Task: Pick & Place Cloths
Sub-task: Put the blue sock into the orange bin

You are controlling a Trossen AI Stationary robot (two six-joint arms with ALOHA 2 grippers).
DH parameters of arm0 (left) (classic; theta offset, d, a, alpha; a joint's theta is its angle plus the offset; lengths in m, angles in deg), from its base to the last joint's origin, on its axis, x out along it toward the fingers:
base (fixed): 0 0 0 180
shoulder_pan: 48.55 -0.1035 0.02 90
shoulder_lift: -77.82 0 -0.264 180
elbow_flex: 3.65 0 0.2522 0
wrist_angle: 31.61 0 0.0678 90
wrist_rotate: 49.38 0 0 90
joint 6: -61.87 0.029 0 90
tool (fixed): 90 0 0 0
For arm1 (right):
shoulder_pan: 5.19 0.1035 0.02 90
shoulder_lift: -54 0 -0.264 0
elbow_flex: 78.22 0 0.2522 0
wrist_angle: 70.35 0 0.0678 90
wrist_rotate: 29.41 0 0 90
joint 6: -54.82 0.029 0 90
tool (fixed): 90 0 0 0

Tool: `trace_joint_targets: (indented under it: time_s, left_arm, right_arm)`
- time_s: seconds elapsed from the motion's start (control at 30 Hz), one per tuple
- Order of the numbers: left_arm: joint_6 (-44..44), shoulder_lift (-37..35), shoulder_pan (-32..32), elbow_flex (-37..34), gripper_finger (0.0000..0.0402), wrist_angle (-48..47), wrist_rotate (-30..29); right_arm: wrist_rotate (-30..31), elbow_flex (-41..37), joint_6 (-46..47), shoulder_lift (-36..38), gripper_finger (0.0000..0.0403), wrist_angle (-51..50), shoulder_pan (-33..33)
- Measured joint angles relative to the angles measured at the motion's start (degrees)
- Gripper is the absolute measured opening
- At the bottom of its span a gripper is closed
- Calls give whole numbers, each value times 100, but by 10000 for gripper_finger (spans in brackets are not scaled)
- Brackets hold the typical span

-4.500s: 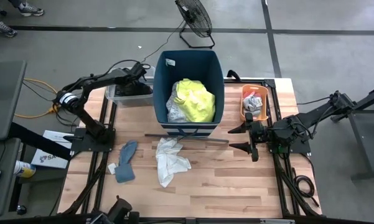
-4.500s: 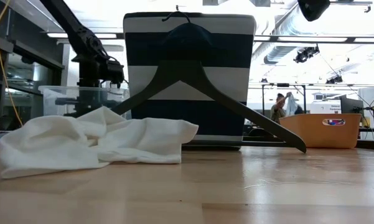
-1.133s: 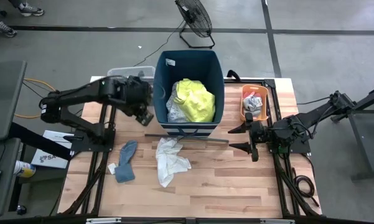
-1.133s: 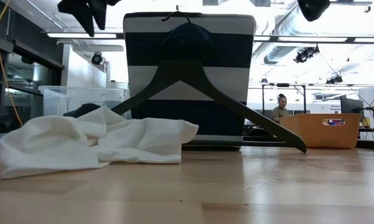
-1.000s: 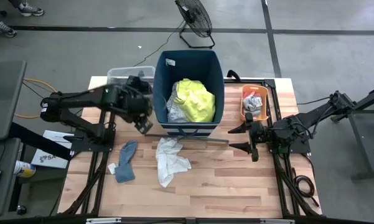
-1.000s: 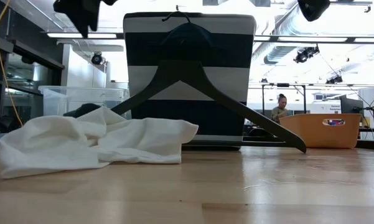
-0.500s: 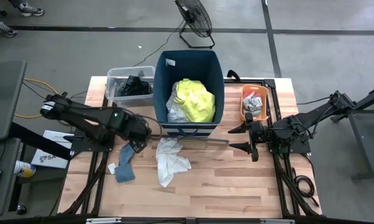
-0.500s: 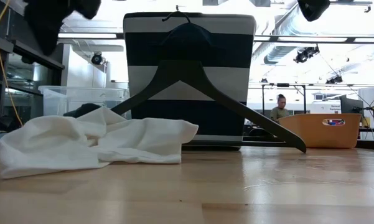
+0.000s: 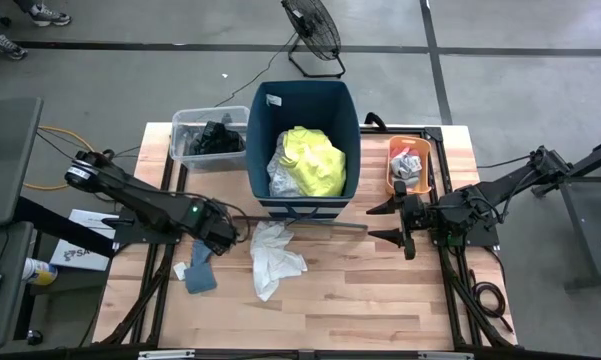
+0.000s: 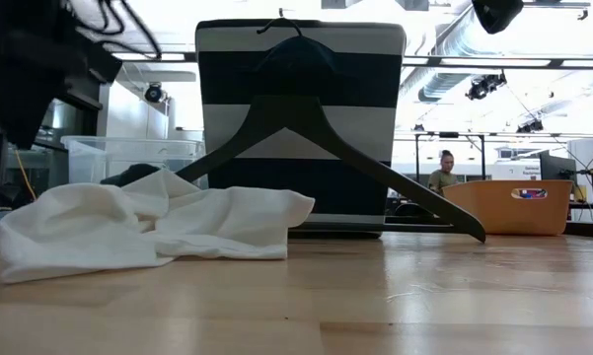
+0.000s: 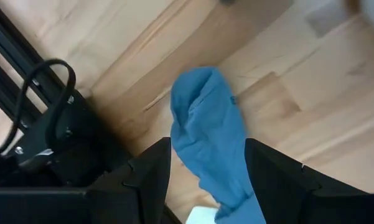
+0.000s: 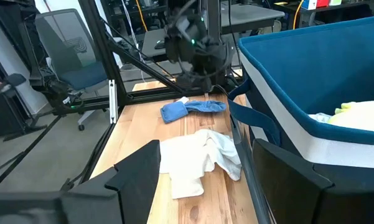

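Bare wood planks along table near edge, open room there. Crumpled white garment mid-table, soft folds; blue piece at left. Left gripper low over blue piece's far end, fingers apart. Right gripper parked right, fingers apart. Beyond: fabric bin holding neon-yellow shirt. Hanger clear only from low view.

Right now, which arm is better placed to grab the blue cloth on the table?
Left. Its end effector hangs open over the blue cloth, which shows between its fingers in the wrist view. The right end effector waits across the table beside the orange tub.
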Motion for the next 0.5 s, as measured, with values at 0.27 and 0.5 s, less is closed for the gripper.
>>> trace_joint_targets:
  time_s: [0.27,0.5]
  left_arm:
    - [-69,0,-13,-787,198,785,71]
    - [-109,0,-13,-1325,199,1399,222]
  right_arm:
    - [0,0,0,0,247,0,0]
    - [0,0,-2,0,247,2,-2]
